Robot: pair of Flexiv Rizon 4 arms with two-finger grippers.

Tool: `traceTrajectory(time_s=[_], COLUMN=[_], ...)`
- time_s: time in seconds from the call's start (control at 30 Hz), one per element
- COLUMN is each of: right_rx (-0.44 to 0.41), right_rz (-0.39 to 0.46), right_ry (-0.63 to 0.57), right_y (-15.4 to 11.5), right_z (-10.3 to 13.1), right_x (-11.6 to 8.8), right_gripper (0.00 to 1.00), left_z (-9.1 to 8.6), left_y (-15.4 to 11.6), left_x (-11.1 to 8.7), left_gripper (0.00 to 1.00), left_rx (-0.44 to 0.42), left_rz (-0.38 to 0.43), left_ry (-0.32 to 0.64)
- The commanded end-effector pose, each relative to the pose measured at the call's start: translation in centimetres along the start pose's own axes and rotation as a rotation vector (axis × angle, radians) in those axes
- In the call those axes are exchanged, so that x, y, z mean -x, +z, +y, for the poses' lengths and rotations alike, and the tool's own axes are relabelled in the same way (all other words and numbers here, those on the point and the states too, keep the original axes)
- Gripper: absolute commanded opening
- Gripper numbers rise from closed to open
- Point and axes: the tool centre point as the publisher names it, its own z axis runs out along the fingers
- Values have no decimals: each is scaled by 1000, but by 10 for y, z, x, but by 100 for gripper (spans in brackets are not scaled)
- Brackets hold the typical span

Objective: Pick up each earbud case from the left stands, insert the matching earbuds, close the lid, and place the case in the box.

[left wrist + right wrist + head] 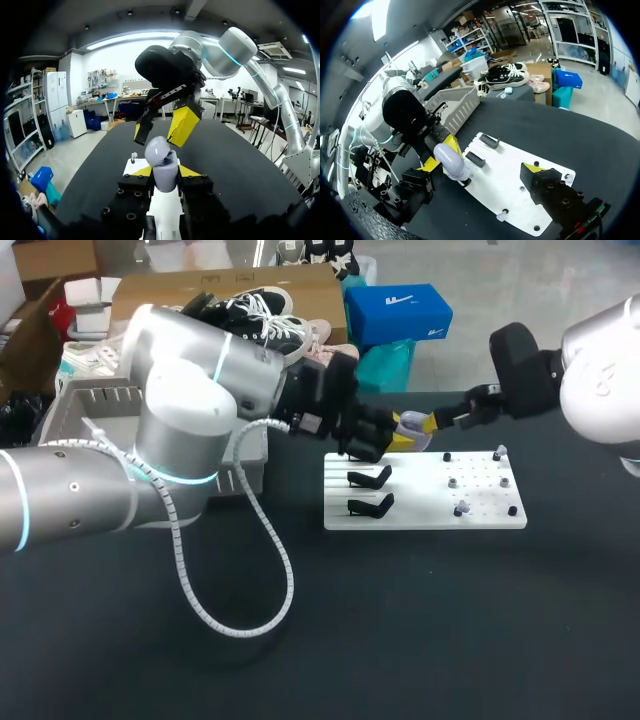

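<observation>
While lid [156, 149] stood open, earbud case [449, 159] was judged not yet loaded. Left claw [165, 172] was clamped on case body from both sides and held it upright off table [400, 640], upper middle of head view, above white board [480, 518]. Judged purpose: steady presentation to other arm. Right claw [441, 421] had fingers apart, straddling lid; contact not determinable. Three black stands [370, 478] sat on board's left part. Grey box [105, 398] was at upper left, well apart; placement not yet done.
</observation>
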Motion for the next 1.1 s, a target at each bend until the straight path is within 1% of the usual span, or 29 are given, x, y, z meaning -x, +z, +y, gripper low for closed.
traceTrajectory(time_s=[0.03,0.17,0.27,0.37,0.53,0.73,0.9,1.03,1.1], right_rx=[-2,-16,-31,-51,-82,-115,-152,-188,-214], right_rz=[-9,-20,-28,-34,-47,-52,-41,-28,-13], right_ry=[-3,-5,-8,-5,-5,-19,-34,-41,-45], right_y=[-4,-9,-15,-20,-28,-35,-39,-42,-42], right_z=[-3,-6,-9,-12,-17,-17,-18,-21,-23], right_x=[0,1,-1,-5,-13,-23,-29,-34,-36], right_gripper=[100,100,100,100,100,100,100,100,100], left_z=[-4,4,15,26,38,45,46,46,47], left_y=[-1,0,-3,-6,-11,-8,-4,-4,-5], left_x=[-2,-9,-14,-16,-18,-17,-15,-14,-13], left_gripper=[0,0,0,0,0,0,0,0,0], left_rx=[7,33,56,94,149,172,184,169,169], left_rz=[0,-4,-34,-60,-96,-132,-154,-195,-230], left_ry=[-12,-42,-54,-54,-35,39,89,107,127])
